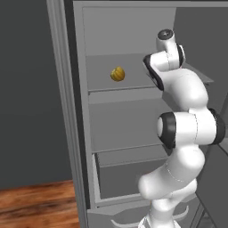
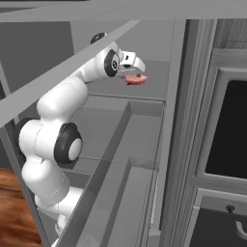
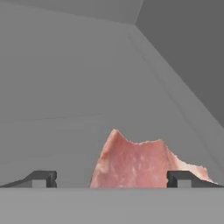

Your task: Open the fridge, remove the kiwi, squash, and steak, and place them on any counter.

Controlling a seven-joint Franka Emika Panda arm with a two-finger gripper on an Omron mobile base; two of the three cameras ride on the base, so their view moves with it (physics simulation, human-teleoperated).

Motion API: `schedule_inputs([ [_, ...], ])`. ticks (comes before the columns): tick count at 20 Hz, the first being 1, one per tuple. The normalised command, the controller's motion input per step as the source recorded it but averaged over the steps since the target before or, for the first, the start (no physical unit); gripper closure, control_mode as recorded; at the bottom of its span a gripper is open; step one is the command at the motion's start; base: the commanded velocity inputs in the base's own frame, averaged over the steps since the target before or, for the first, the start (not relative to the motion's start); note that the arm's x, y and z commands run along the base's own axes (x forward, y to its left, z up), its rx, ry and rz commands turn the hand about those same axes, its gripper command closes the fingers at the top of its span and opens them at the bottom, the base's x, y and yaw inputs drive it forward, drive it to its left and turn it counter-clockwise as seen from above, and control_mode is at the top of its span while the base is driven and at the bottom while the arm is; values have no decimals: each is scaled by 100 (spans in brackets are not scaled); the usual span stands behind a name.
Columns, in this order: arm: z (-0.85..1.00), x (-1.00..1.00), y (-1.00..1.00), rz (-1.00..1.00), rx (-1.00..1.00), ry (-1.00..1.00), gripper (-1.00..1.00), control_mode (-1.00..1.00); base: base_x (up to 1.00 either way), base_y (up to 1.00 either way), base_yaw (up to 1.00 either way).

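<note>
Inside, the fridge (image 1: 133, 120) stood open and the gripper (image 3: 111, 180) had its 2 fingers (image 3: 41, 178) spread wide, holding nothing. The steak (image 3: 135, 164) lay flat on the shelf just ahead of the fingers and between them, nearer the right one. The squash (image 1: 118, 74) sat on the same shelf, well off to the far side of the arm. To do this step well, I judged the hand should shift slightly toward the steak's middle, drop until both fingers bracketed the slab's edges, then close slowly; a thin, flat piece could slip under fingers kept too high.
</note>
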Motion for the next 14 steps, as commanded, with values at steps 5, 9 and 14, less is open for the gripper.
schedule_inputs([
  [5,-44,-2,-13,-1,4,3,100,-100,0,0,0],
  [9,-59,-3,-15,0,4,1,100,-100,0,0,0],
  [14,-63,-16,-21,0,1,0,100,-100,0,0,0],
])
